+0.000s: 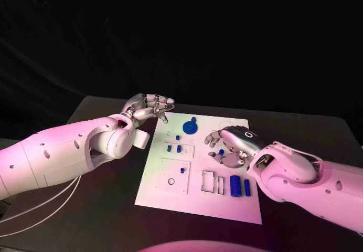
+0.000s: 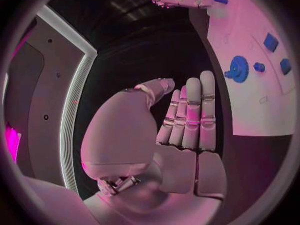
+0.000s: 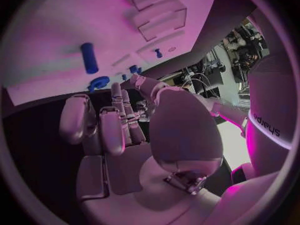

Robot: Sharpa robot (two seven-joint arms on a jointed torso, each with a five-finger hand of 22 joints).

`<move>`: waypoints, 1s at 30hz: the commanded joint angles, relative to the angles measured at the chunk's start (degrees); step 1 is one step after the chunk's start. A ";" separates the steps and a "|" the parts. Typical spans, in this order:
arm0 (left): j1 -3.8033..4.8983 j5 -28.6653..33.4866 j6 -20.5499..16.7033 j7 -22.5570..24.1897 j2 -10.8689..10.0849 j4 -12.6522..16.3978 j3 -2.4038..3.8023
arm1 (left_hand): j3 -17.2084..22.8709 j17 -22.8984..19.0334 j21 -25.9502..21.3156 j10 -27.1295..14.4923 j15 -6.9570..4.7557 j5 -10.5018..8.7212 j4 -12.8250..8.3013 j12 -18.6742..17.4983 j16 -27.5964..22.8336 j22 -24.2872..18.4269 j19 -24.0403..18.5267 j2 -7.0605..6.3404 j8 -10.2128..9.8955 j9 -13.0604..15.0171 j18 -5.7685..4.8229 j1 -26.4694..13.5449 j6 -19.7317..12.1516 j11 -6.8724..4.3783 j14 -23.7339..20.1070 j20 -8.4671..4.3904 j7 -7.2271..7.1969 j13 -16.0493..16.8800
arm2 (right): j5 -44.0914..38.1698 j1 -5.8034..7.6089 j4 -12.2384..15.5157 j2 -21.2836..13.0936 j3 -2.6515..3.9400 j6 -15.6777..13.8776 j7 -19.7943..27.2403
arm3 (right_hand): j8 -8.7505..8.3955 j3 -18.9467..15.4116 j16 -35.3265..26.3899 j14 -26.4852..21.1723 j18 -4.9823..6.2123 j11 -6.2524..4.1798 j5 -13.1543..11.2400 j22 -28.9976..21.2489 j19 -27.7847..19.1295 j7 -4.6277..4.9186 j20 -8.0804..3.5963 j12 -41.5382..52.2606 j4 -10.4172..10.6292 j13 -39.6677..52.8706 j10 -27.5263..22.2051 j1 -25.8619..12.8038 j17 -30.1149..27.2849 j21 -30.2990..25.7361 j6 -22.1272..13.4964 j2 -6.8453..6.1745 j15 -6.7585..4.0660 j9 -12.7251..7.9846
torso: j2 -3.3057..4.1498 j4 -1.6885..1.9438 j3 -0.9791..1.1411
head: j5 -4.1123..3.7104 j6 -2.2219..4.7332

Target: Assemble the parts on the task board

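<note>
The white task board (image 1: 198,198) lies in the middle of the black table. On it are a blue gear (image 1: 191,126), small blue pieces (image 1: 174,148) and two blue cylinders (image 1: 241,186) near its right edge. My left hand (image 1: 151,108) hovers at the board's far left corner with its fingers straight and holds nothing; its wrist view shows the gear (image 2: 238,67) beyond the fingers (image 2: 190,115). My right hand (image 1: 231,144) hangs over the board's right part, fingers partly curled. A short blue peg (image 1: 221,152) lies by its fingertips, and the right wrist view shows this peg (image 3: 89,57) apart from the fingers (image 3: 115,120).
Rectangular slots (image 1: 208,180) and a raised plate with a round hole (image 1: 171,181) take up the board's near half. Bare black table (image 1: 91,210) runs around the board. Thin cables (image 1: 45,210) hang from my left arm at the near left.
</note>
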 commanded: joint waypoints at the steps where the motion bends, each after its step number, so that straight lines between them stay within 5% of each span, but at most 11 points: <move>1: 0.03 -0.16 1.28 0.08 0.11 0.07 0.03 | -0.19 -0.07 -0.38 -0.35 0.08 0.10 -0.10 0.36 -0.14 -0.05 -0.03 0.38 -0.17 -0.08 0.37 0.17 -0.37 0.05 -0.46 0.27 0.10 0.03 | 2.94 1.16 -0.53 -1.25 0.07 5.93 -1.32 | -0.39 -1.42 -0.27 1.09 0.74 0.04 0.92 4.18 -0.69 -0.19 0.00 -0.45 0.34 -0.51 -1.26 -0.42 -0.20 -1.23 -0.53 -0.85 0.34 -0.18 | -0.15 -0.17 -0.16 | -0.45 0.26; 7: 0.03 -0.16 1.42 0.12 0.15 0.01 0.01 | -0.19 -0.07 -0.38 -0.35 0.08 0.10 -0.10 0.36 -0.14 -0.05 -0.03 0.38 -0.17 -0.08 0.37 0.17 -0.37 0.05 -0.46 0.27 0.10 0.03 | 4.36 2.28 -1.87 -2.24 0.12 12.11 -1.35 | -1.11 -7.53 -0.10 1.02 0.97 0.14 2.37 3.54 -1.22 -0.29 0.13 -0.34 1.21 -1.67 -4.24 0.15 -0.12 -2.86 -1.43 -0.49 0.43 -0.60 | -0.01 -0.16 -0.08 | -0.47 0.51; 15: 0.03 -0.16 1.46 0.08 0.22 -0.10 -0.02 | -0.20 -0.08 -0.38 -0.40 0.09 0.10 -0.13 0.41 -0.13 -0.05 -0.04 0.39 -0.16 -0.09 0.37 0.20 -0.38 0.06 -0.48 0.28 0.10 0.03 | 4.86 2.53 -2.83 -1.86 0.09 15.46 -1.92 | -1.22 -8.54 -0.14 1.02 1.05 0.07 2.91 3.38 -1.28 -0.33 0.10 0.27 1.41 -1.84 -4.13 0.64 -0.35 -3.29 -1.50 0.01 0.37 -0.71 | -0.07 0.10 -0.20 | -0.73 0.43; 26: 0.03 -0.16 1.42 -0.10 0.14 -0.21 -0.03 | -0.21 -0.09 -0.39 -0.44 0.11 0.10 -0.13 0.46 -0.13 -0.06 -0.05 0.44 -0.16 -0.09 0.37 0.20 -0.38 0.07 -0.51 0.29 0.11 0.04 | 5.45 2.22 -3.17 -0.95 -0.02 13.54 -1.60 | -0.66 -8.07 0.12 1.20 0.56 -0.27 3.25 4.51 0.23 -0.45 -0.14 2.49 1.92 -2.11 -0.97 2.21 -0.01 -0.96 0.22 1.99 0.06 -0.76 | 0.05 -0.04 -0.14 | -0.67 0.33; 30: 0.03 -0.16 1.42 -0.12 0.18 -0.30 -0.03 | -0.21 -0.10 -0.40 -0.46 0.11 0.10 -0.11 0.48 -0.13 -0.06 -0.05 0.46 -0.15 -0.09 0.36 0.18 -0.38 0.08 -0.51 0.30 0.11 0.04 | 5.84 1.98 -3.29 -0.71 -0.04 12.37 -1.67 | 0.11 -5.33 0.82 1.63 0.18 -0.70 0.63 5.48 1.30 -0.71 -0.47 3.13 1.82 -2.44 1.90 3.77 1.12 1.01 2.25 3.85 -0.39 -0.63 | 0.05 -0.04 -0.13 | -0.70 0.32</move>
